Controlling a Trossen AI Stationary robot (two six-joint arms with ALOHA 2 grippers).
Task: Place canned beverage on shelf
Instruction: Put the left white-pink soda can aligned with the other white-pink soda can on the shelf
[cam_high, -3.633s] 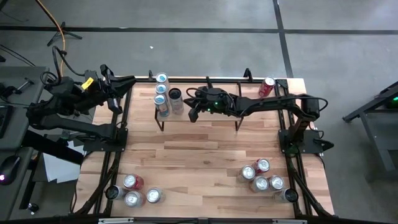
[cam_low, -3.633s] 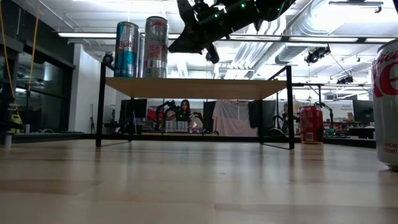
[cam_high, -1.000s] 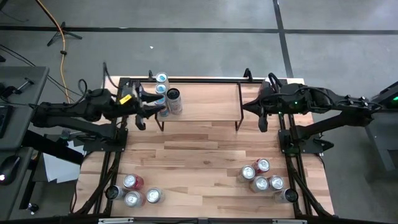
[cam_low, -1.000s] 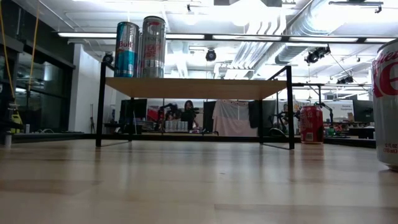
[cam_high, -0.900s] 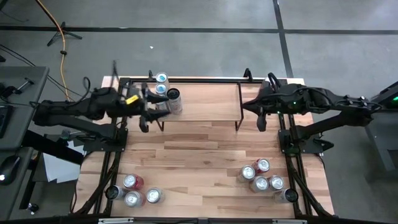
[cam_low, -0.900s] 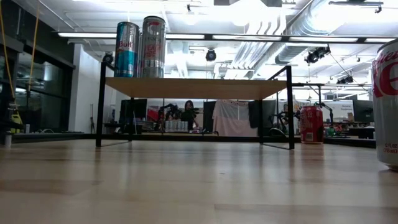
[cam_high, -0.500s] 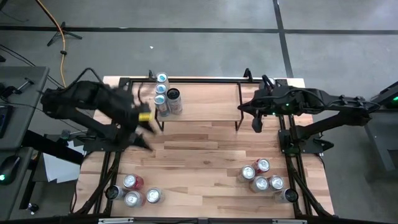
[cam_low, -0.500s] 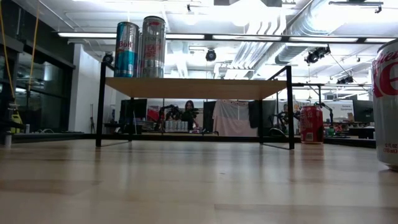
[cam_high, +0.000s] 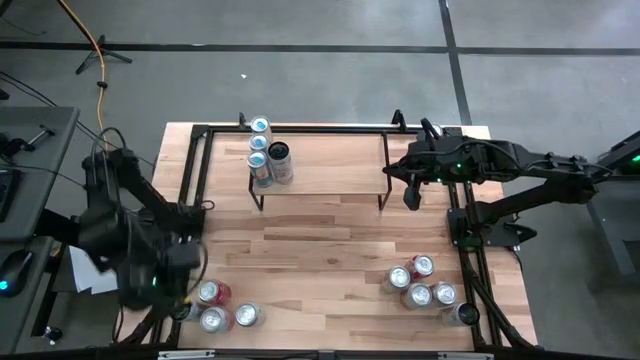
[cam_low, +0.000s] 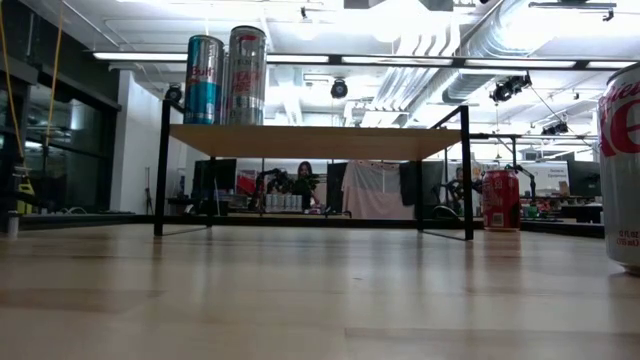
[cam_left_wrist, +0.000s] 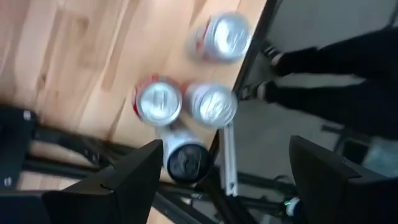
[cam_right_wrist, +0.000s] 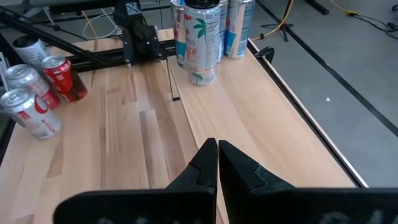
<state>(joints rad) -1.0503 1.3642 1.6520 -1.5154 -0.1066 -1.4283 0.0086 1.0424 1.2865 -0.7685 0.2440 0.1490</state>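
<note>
High view: the shelf (cam_high: 320, 165) stands at the far middle of the counter (cam_high: 320, 250). Four tall cans (cam_high: 265, 155) cluster on its left end; the rest of its top is bare. The left gripper (cam_high: 165, 280) hangs over the near left corner of the counter, beside a group of cans (cam_high: 222, 308). The right gripper (cam_high: 408, 190) sits just off the shelf's right end, holding nothing. Another bunch of cans (cam_high: 425, 285) stands at the near right.

Low view: the shelf (cam_low: 315, 140) carries a blue can (cam_low: 203, 80) and a silver can (cam_low: 247, 75) at its left. A red can (cam_low: 500, 200) stands on the counter beyond the shelf's right leg.

Left wrist view: the left gripper's fingers (cam_left_wrist: 134, 171) are spread wide apart with nothing between them, above three silver-topped cans (cam_left_wrist: 186, 102) and a dark-topped one (cam_left_wrist: 186, 162) at the counter's edge.

Right wrist view: the right gripper (cam_right_wrist: 217, 162) has its fingers pressed together, empty, at the shelf's right end, facing the tall cans (cam_right_wrist: 202, 37).
</note>
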